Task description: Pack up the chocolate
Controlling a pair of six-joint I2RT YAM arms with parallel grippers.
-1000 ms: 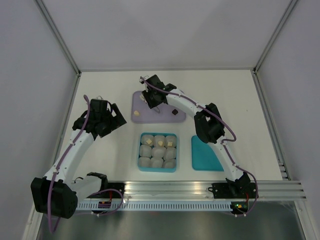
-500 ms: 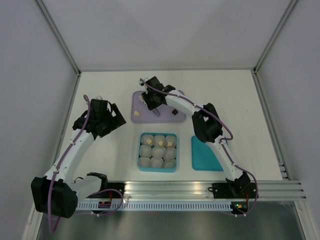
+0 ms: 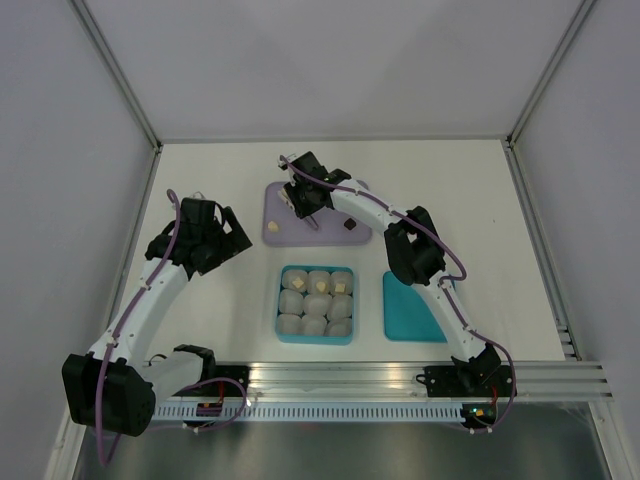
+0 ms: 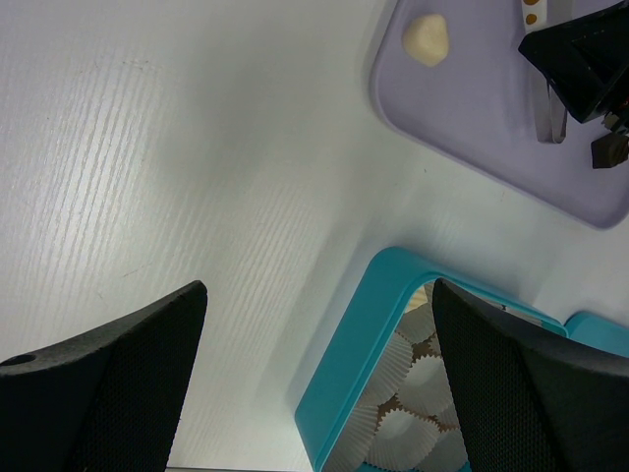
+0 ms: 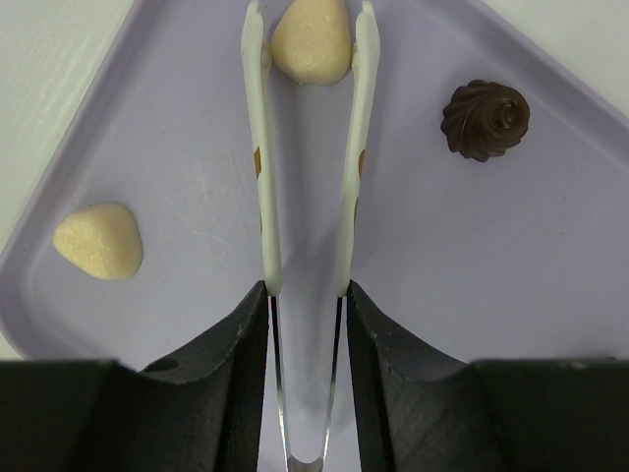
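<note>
The cream chocolate (image 5: 311, 41), a smooth, rounded, matte lump, sits on the flat lavender tray (image 5: 511, 295). It is pinched between the slim white tongs in the right hand (image 5: 309, 18), whose tips touch both its flanks. In the wrist view a dark chocolate (image 5: 485, 119), ridged in a swirl, lies at 4 o'clock from it. A second cream piece (image 5: 98, 241) lies at 8 o'clock near the tray's corner. Both are clear of the tongs.

To pick well, I judge the squeeze should be light, since so small and rounded a piece could dent or squirt out, and the lift should go straight up before any sideways travel.

From above, the teal box (image 3: 281, 305) of pleated paper cups (image 3: 318, 326) lies at 6 o'clock from the tray on the white worktop (image 3: 200, 180). The left hand (image 4: 316, 287) hangs spread wide, holding nothing.
</note>
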